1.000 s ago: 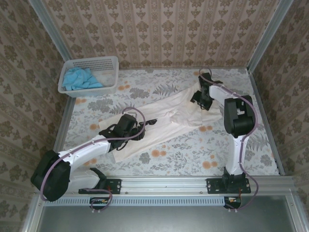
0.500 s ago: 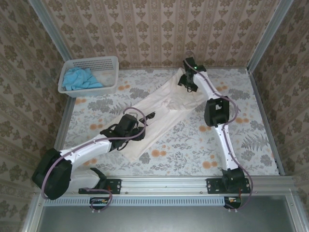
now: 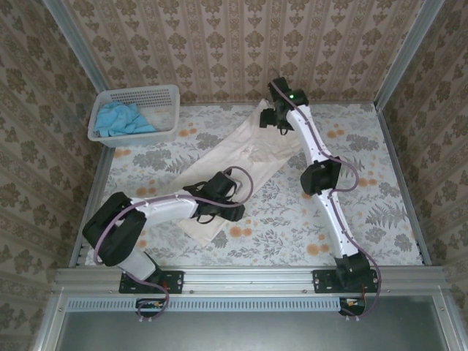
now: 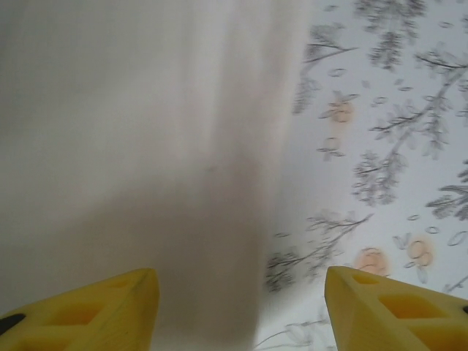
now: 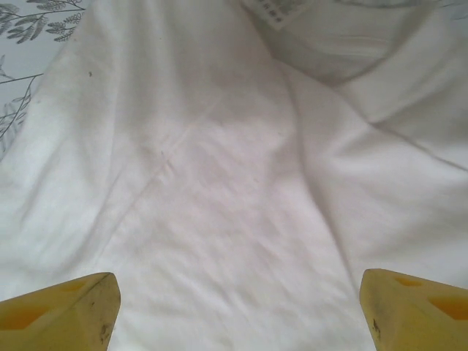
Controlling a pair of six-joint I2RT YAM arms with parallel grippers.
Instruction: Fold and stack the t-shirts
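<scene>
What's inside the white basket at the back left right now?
A crumpled sky-blue t-shirt lies in the left part of the basket. The right part shows bare perforated plastic. Anything under the shirt is covered by it and cannot be seen.

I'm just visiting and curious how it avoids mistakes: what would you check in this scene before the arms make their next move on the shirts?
1. Left hand open, gripping nothing: ok.
2. Right hand open above the cream shirt: ok.
3. Cream shirt wholly on the table: ok.
4. Cream shirt folded compact: not ok, it lies as a long diagonal strip.
5. Blue shirt out of the basket: not ok.
6. Layers aligned underneath: cannot tell.
</scene>
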